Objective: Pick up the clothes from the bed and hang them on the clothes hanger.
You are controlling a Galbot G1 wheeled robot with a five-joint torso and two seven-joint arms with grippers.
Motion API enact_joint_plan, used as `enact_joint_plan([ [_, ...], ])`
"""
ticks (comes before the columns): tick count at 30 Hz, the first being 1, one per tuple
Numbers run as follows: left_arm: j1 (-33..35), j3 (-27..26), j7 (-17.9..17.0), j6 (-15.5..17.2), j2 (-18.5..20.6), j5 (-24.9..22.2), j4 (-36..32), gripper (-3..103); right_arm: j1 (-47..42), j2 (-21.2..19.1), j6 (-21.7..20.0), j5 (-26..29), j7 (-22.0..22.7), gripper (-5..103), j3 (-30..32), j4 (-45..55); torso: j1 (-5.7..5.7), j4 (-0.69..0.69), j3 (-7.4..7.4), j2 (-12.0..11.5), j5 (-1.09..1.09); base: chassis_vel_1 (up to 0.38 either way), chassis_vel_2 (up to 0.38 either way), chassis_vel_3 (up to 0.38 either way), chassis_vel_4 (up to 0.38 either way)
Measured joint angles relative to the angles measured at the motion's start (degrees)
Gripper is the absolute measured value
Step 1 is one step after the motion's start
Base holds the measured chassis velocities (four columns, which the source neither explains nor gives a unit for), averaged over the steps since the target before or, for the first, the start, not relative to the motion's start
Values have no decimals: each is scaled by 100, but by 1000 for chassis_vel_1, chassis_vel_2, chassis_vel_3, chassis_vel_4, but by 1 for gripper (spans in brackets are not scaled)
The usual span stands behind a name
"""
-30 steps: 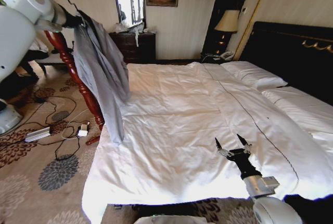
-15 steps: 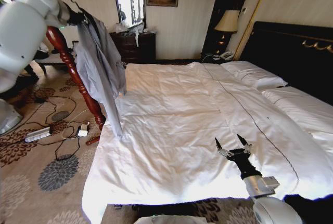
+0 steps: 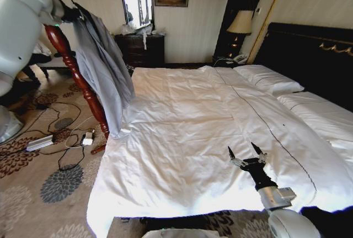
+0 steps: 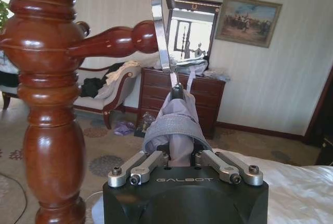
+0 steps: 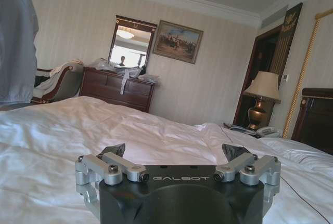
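Left claw [image 4: 179, 157] gripping clothes [image 3: 102, 67] beside coat stand [image 4: 49, 104] (hook [image 4: 162, 24] upright), right claw [image 3: 245, 154] spread.

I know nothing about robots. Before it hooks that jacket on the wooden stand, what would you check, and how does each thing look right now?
1. Jacket off the bed: mostly ok; its lower end hangs at the bed's corner.
2. Jacket on the hanger: ok; fabric drapes below the silver hook.
3. Left gripper holding firmly: ok; its fingers are closed on the jacket's collar.
4. Hook over a peg of the coat stand: not ok; it hangs free beside the peg.
5. Right gripper out of the way: ok; open, low over the bed.
6. Cables on the carpet snagging: cannot tell.
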Motion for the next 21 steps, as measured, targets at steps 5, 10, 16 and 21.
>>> enact_joint_plan([
  [5,64,-65,83,0,-27,157,144,15,0,0,0,0,0,100,0,0,1,-6,1,0,2,0,0,0,0],
  [10,104,-203,181,0,-135,306,345,15,0,-1,0,0,0,100,0,0,0,-2,0,0,0,0,0,0,0],
  [16,163,-258,183,0,-117,300,314,15,0,0,0,0,0,100,0,0,0,-5,0,0,3,0,0,0,0],
  [21,222,-280,176,0,-60,315,305,15,0,0,0,0,0,100,0,0,0,-2,1,0,0,0,0,0,0],
])
